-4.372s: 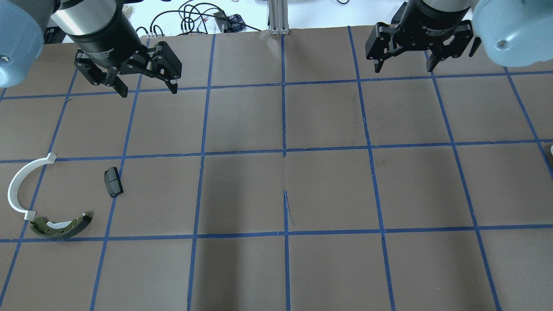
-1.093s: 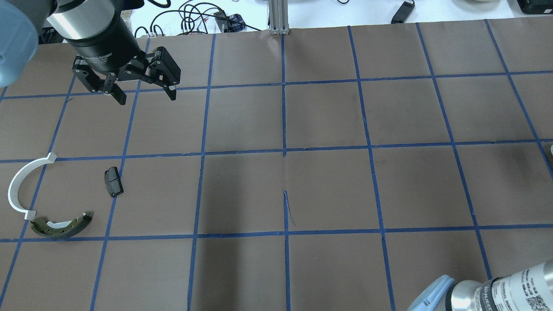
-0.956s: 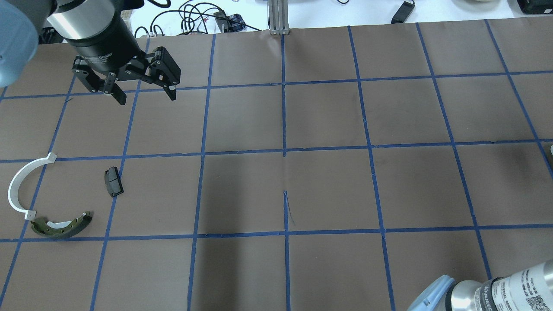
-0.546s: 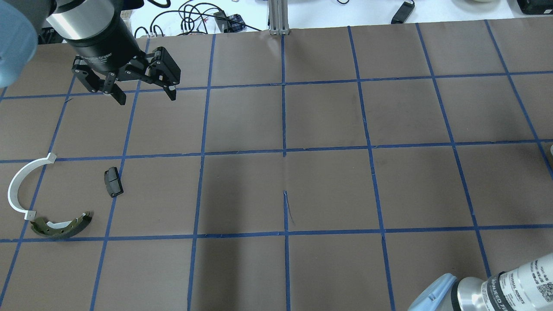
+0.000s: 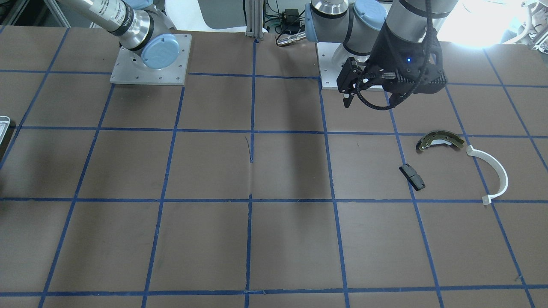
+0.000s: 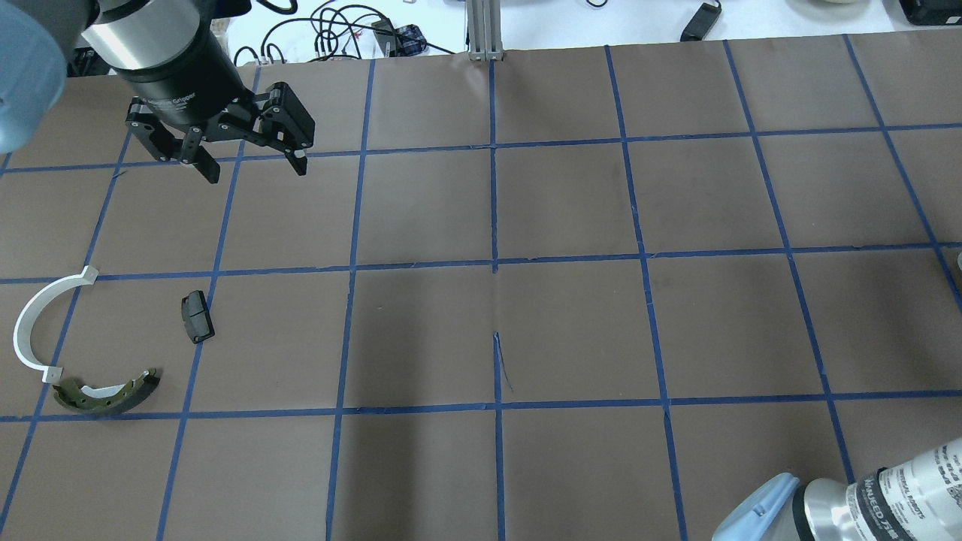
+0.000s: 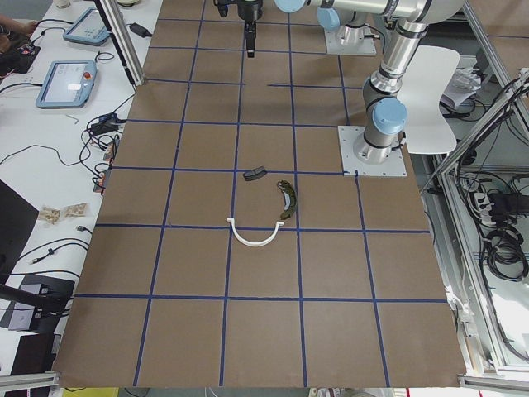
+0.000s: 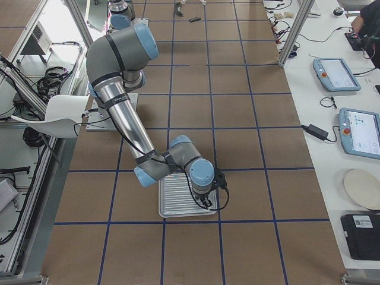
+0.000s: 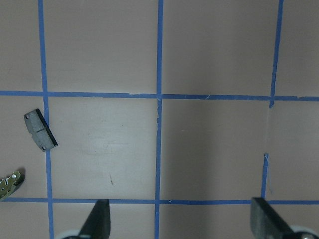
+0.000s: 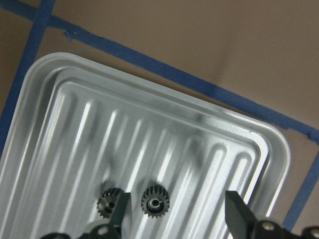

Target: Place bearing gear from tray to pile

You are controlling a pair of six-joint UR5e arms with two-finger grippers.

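The ribbed pale tray point(image 10: 149, 129) holds two small toothed bearing gears. One gear point(image 10: 155, 201) lies between my right gripper's point(image 10: 177, 219) open fingers; the other gear point(image 10: 109, 203) sits just outside the left finger. In the right side view the right gripper point(image 8: 205, 200) hangs over the tray point(image 8: 178, 196). The pile lies at the table's left: a rusty brake shoe point(image 6: 105, 394), a black pad point(image 6: 197, 316) and a white half-ring point(image 6: 37, 323). My left gripper point(image 6: 255, 171) is open and empty, above the table beyond the pile.
Only the right arm's forearm point(image 6: 864, 503) shows in the overhead view, at the bottom right. Cables point(image 6: 331, 30) lie beyond the table's far edge. Two arm base plates point(image 5: 150, 60) stand at the robot's side. Tablets point(image 8: 335, 74) and a plate point(image 8: 362, 189) are on a side bench.
The right arm left the far right of the table and now enters at the near right corner; in the last second its forearm slid a little further right. The left gripper has barely moved.
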